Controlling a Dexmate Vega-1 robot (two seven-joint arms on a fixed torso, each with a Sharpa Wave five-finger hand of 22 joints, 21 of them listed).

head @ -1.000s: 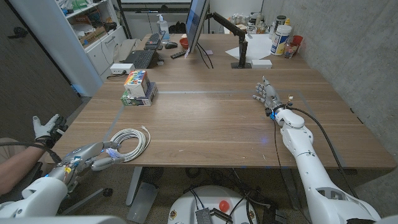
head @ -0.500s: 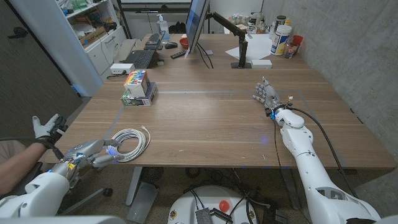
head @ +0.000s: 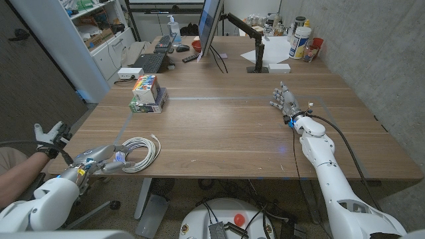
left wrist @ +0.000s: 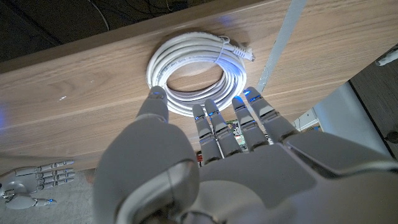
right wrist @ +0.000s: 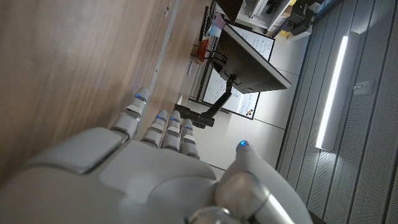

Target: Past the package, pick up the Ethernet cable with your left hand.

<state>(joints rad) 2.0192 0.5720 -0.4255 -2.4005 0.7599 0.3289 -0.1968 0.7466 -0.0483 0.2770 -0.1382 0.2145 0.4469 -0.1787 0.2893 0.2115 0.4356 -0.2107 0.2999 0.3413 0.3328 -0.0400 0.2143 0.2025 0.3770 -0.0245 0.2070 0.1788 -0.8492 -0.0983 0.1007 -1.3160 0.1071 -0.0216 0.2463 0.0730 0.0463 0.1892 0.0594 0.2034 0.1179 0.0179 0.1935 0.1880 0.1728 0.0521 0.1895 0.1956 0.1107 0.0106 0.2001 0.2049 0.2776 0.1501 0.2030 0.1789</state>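
- The left hand (head: 99, 159) hovers at the near left edge of the tabletop (head: 226, 133), fingers (left wrist: 211, 121) spread and holding nothing; its fingertips reach the near side of the white coiled Ethernet cable (head: 137, 153), though contact cannot be told
- The Ethernet cable lies flat just ahead of that hand; its plug end (left wrist: 239, 51) points away from the fingers
- The colourful package (head: 147, 93) sits well beyond the cable
- The right hand (head: 284, 101) is far across the tabletop, fingers extended, grasping nothing
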